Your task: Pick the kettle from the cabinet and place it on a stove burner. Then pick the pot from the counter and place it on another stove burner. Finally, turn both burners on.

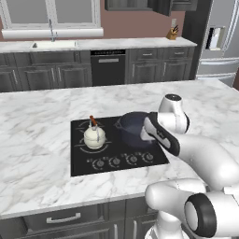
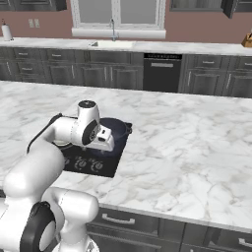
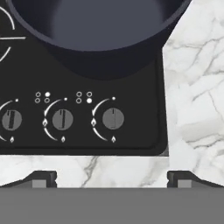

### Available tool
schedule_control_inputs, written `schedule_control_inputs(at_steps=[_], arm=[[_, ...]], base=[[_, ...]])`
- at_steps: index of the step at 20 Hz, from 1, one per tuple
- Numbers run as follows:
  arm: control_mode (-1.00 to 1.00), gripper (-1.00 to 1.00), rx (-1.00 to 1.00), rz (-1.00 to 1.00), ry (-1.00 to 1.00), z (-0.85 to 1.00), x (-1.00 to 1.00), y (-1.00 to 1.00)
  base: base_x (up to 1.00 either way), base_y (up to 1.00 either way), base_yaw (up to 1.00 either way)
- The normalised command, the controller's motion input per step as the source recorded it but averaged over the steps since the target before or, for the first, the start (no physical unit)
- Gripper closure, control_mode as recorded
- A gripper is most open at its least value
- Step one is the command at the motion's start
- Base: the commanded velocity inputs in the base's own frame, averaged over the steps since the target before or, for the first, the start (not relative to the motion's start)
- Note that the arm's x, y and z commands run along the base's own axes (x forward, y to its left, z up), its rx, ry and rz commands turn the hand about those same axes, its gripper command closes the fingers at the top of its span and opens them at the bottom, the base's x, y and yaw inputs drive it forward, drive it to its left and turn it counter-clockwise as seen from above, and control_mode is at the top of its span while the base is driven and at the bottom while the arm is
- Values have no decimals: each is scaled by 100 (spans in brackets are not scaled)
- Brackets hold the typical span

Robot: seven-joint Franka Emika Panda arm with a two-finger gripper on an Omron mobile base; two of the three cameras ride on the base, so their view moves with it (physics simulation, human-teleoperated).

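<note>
Already the kettle (image 1: pixel 94 136) stood on the left front ring of the black cooktop (image 1: pixel 79 163), and the dark pot (image 1: pixel 133 129) sat on the ring to its right, so the knobs looked like the remaining job. The hand (image 3: pixel 112 178) hung above the cooktop's front right corner with its fingers spread wide and holding nothing. In the hand view the row of knobs (image 3: pixel 62 119) lay just ahead of the fingertips, running crosswise to them, with the rightmost knob (image 3: pixel 113 118) almost centred between the two and the pot beyond. The counter (image 1: pixel 37 121) of white marble surrounded the cooktop.
</note>
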Motion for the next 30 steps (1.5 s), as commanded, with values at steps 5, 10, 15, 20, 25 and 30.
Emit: schedule_control_inputs(at_steps=[5,10,15,20,25,30], arm=[[-100,-100,1,-12,4,-31,12,0],[-100,-100,1,-10,5,-29,20,0],[-100,-100,0,-6,5,-27,31,0],[-100,-100,0,-2,5,-27,29,0],[-100,-100,0,0,4,-23,16,0],[-100,-100,0,2,2,-20,0,5]], base=[[0,0,0],[0,0,0],[0,0,0],[0,0,0],[0,0,0],[0,0,0]])
